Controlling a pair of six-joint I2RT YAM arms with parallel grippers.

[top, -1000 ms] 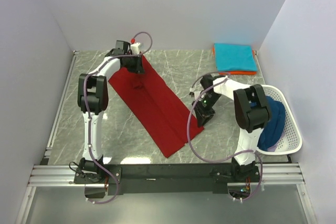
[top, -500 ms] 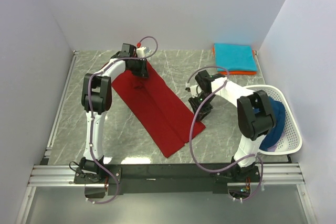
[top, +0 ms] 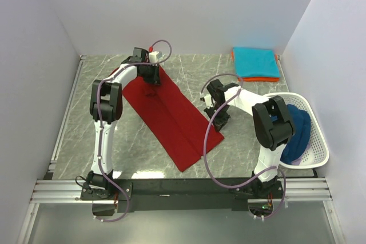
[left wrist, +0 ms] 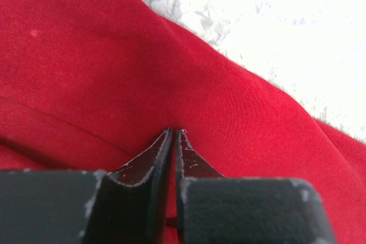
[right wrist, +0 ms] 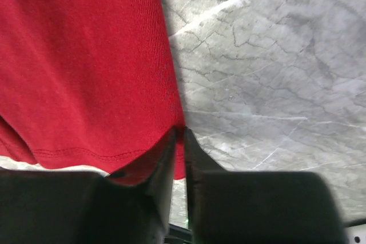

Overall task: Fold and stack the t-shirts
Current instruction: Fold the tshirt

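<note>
The dark red t-shirt (top: 171, 119) lies folded into a long strip, running diagonally from the far left toward the near middle of the marble table (top: 143, 152). My left gripper (top: 152, 80) is at the strip's far end, and in the left wrist view the left gripper (left wrist: 174, 132) is shut on a pinch of the red cloth (left wrist: 86, 55). My right gripper (top: 221, 120) is at the strip's right edge. In the right wrist view the right gripper (right wrist: 179, 130) is shut on the hem of the red cloth (right wrist: 86, 55). A folded teal t-shirt (top: 255, 61) rests on a folded orange one (top: 258, 78) at the far right.
A white mesh basket (top: 321, 141) stands at the right edge of the table with the navy blue t-shirt (top: 297, 132) bundled inside it. Grey walls close in the table on three sides. Purple cables loop around both arms.
The right gripper has moved a little farther along the shirt's right edge and its jaws have closed on the hem. The left gripper shifted slightly right and tightened on the cloth.
</note>
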